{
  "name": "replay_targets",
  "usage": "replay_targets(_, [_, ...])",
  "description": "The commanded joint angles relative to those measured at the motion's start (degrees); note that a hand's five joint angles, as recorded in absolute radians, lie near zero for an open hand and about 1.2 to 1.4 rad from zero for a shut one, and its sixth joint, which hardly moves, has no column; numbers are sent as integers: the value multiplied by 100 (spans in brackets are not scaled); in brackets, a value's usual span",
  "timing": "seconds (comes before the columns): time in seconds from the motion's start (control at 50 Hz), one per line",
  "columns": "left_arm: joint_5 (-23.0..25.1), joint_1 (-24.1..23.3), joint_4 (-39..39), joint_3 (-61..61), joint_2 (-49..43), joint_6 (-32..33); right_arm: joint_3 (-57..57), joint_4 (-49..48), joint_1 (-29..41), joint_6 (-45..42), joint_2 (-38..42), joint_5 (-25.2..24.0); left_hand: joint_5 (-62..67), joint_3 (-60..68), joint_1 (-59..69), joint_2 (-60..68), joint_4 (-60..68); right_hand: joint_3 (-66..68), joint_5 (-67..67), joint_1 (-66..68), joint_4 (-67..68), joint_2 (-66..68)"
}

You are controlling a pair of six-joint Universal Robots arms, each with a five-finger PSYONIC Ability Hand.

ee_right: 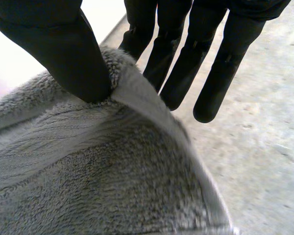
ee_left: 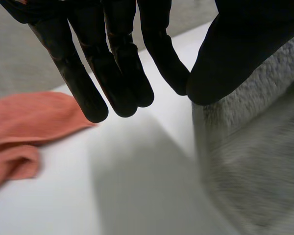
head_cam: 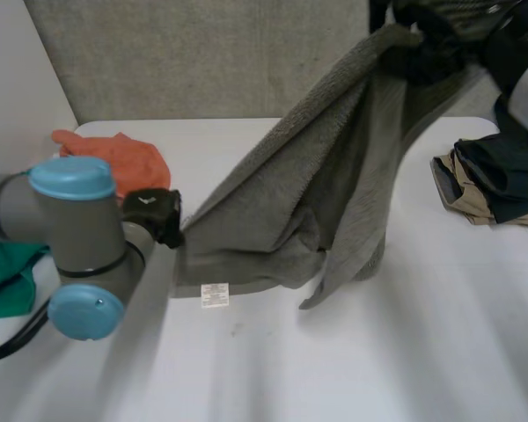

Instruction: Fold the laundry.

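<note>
A grey towel (head_cam: 308, 193) hangs stretched between my two hands, its lower part resting on the white table (head_cam: 352, 369), where a small white label (head_cam: 215, 294) shows at the hem. My right hand (head_cam: 431, 44) holds the towel's top edge high at the back right. In the right wrist view its thumb (ee_right: 54, 44) pinches the towel's (ee_right: 88, 171) hem against the fingers. My left hand (head_cam: 154, 211) is low at the towel's left corner, just above the table. There its thumb (ee_left: 235, 58) lies on the towel (ee_left: 255, 147) and meets a fingertip (ee_left: 171, 73).
An orange cloth (head_cam: 114, 154) lies behind my left hand, also beside its fingers (ee_left: 19, 132). A green cloth (head_cam: 4, 277) sits at the table's left edge. A pile of dark and tan clothes (head_cam: 493, 180) lies at the right. A grey wall panel (head_cam: 202, 53) stands behind.
</note>
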Motion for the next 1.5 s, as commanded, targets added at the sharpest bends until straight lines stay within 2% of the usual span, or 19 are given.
replay_targets(0.02, [420,299,213,-606,1044,175,-97,95,-830,-60,337,-112,1403,1184,1345,1173,1153,1212,1276,1733,1142,1323])
replay_targets(0.08, [1061,553,739,-1002,1878,281,-281,515,-1034,-498,1064,-183,1403,1184,1345,1173,1153,1212,1276,1733,1142,1323])
replay_targets(0.12, [1142,642,942,-1038,2083,316,-404,727,-1060,-736,1391,-148,1403,1184,1345,1173,1153,1212,1276,1733,1142,1323])
replay_targets(0.22, [1151,906,1031,-687,1592,544,-738,975,-1008,-984,2260,-68,1403,1184,1345,1173,1153,1212,1276,1733,1142,1323])
replay_targets(0.3, [1230,889,400,-335,1065,492,-792,913,-911,-808,2552,-51,1355,1136,1297,1125,1104,1212,1276,1733,1142,1323])
replay_targets(0.36, [1300,827,-398,-212,819,352,-643,791,-788,-729,2491,-51,-2500,-2719,-2558,-2730,-2750,1212,1276,1733,1142,1323])
replay_targets(0.42, [1327,792,-822,-247,826,141,-502,580,-744,-667,2290,-51,-3453,-3672,-3511,-3683,-3703,1212,1276,1733,1142,1323])
replay_targets(0.44, [1335,775,-884,-316,879,-25,-397,405,-752,-615,2106,-59,-4223,-4442,-4281,-4453,-4473,1212,1276,1733,1142,1323])
replay_targets(0.52, [1353,652,-815,-562,1037,-333,-195,26,-752,-492,1570,-68,-4315,-4534,-4373,-4545,-4565,1212,1276,1733,1142,1323])
replay_targets(0.8, [1353,274,-542,-783,537,-387,-62,60,-498,-298,382,-174,-4197,-4416,-4255,-4427,-4447,1212,1276,1733,1142,1323])
replay_targets(1.02, [1160,-78,-446,-37,-271,-457,-97,210,-313,-254,-84,-174,-3694,-3913,-3752,-3924,-3944,1212,1276,1733,1142,1323])
replay_targets(1.1, [967,-192,-472,332,-527,-484,-176,227,-348,-175,-225,-174,-2334,-2553,-2392,-2564,-2584,1212,1276,1733,1142,1323])
replay_targets(1.16, [791,-219,-507,482,-615,-484,-238,227,-444,-70,-304,-174,956,737,898,726,706,1212,1276,1733,1142,1323])
replay_targets(1.18, [747,-210,-507,500,-615,-475,-255,227,-497,-43,-304,-174,1398,1179,1340,1168,1148,1212,1276,1733,1142,1323])
replay_targets(1.24, [414,-96,-621,474,-431,-484,-308,227,-778,18,-260,-209,1403,1184,1345,1173,1153,1212,1276,1733,1142,1323])
replay_targets(1.32, [123,386,-534,-95,681,-475,-291,551,-1506,-226,90,-524,1403,1184,1345,1173,1153,1212,1276,1733,1142,1323])
replay_targets(1.4, [447,739,-314,-519,1993,-230,-335,1114,-2123,-772,592,-929,1403,1184,1345,1173,1153,1212,1276,1733,1142,1323])
replay_targets(1.46, [894,923,-296,-703,2757,191,-475,1622,-2185,-1297,1134,-956,1403,1184,1345,1173,1153,1212,1276,1733,1142,1323])
replay_targets(1.5, [1132,976,-331,-765,2856,412,-545,1905,-2185,-1615,1391,-860,1403,1184,1345,1173,1153,1212,1276,1733,1142,1323])
